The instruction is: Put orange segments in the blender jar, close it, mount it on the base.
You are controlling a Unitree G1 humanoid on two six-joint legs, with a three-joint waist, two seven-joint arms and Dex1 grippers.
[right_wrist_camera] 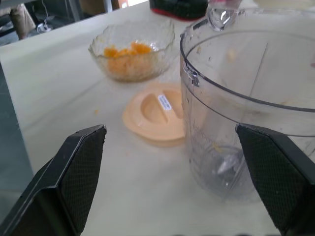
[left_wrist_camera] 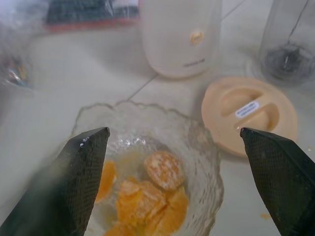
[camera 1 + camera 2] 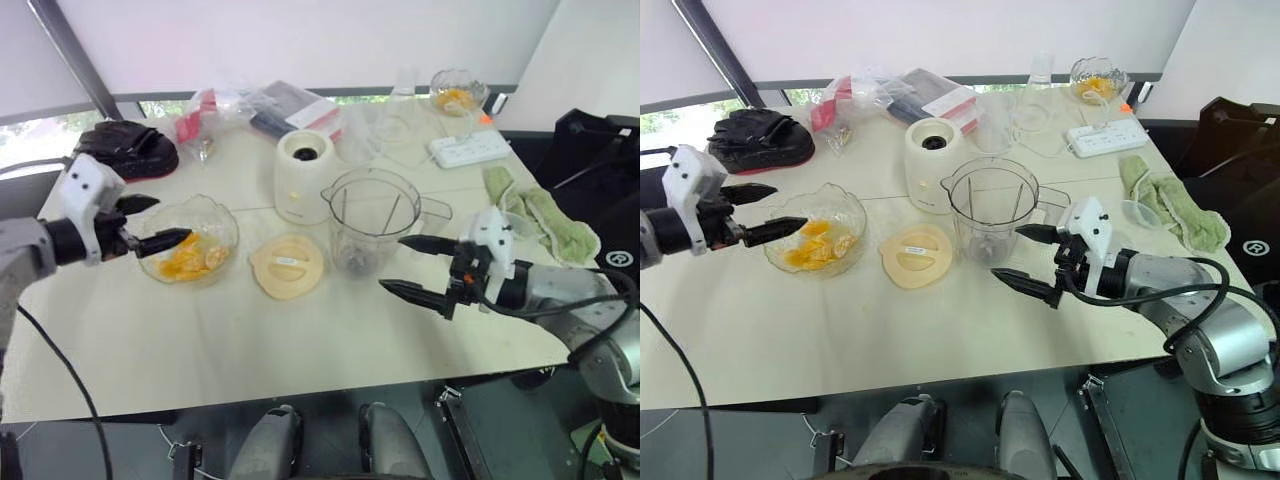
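left wrist view gets close enough to see the orange segments (image 2: 147, 196) piled in the glass bowl (image 3: 222, 222). left gripper (image 3: 150, 222) hangs spread wide at the bowl's rim, holding nothing. right gripper (image 3: 418, 268) reaches level, gaping and empty, beside the one blender jar (image 3: 372, 220). one lid (image 3: 287, 265), one base (image 3: 304, 175) behind.

Circled R sign on black bag (image 3: 621, 258), lid (image 2: 248, 114) label unreadable
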